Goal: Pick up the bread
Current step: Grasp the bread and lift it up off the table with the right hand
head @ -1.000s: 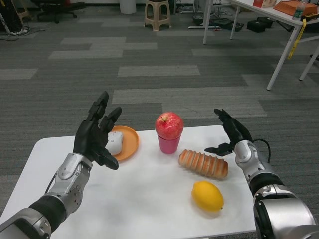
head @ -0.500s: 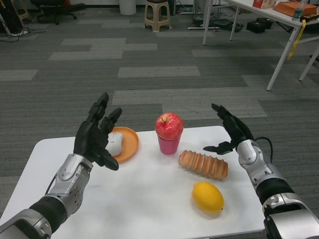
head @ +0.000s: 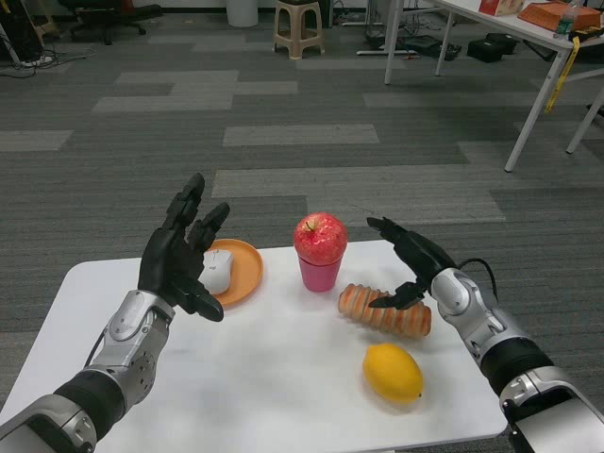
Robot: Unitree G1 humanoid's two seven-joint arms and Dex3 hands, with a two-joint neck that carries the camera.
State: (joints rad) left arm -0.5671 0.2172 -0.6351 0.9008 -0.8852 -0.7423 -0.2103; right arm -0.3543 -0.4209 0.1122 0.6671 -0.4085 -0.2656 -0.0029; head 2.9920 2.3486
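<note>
- The bread [head: 385,311], a ridged golden loaf, lies on the white desk [head: 255,368] a little right of centre, its long axis running from about 10 o'clock to 4 o'clock.
- The right hand [head: 408,260] hangs over the loaf's far end, fingers spread wide and curved above it, thumb reaching down towards the crust (whether the thumb tip touches the bread cannot be told); it holds nothing.
- The left hand [head: 179,255] is raised over the desk's left part, fingers apart and pointing up, palm turned inward, holding nothing.
- At 10 to 11 o'clock from the bread's left end stands a pink cup [head: 320,272] with a red apple [head: 320,237] sitting on its mouth.
- At 9 o'clock from the cup lies an orange plate [head: 243,269] carrying a white object [head: 220,272] (partly hidden behind the left hand).
- A yellow lemon [head: 393,372] lies at 6 o'clock from the bread, near the desk's front edge, apart from the loaf.
- Beyond the desk, grey carpet; a stool [head: 298,26] at 12 o'clock and another white table [head: 528,47] at about 1 o'clock.
</note>
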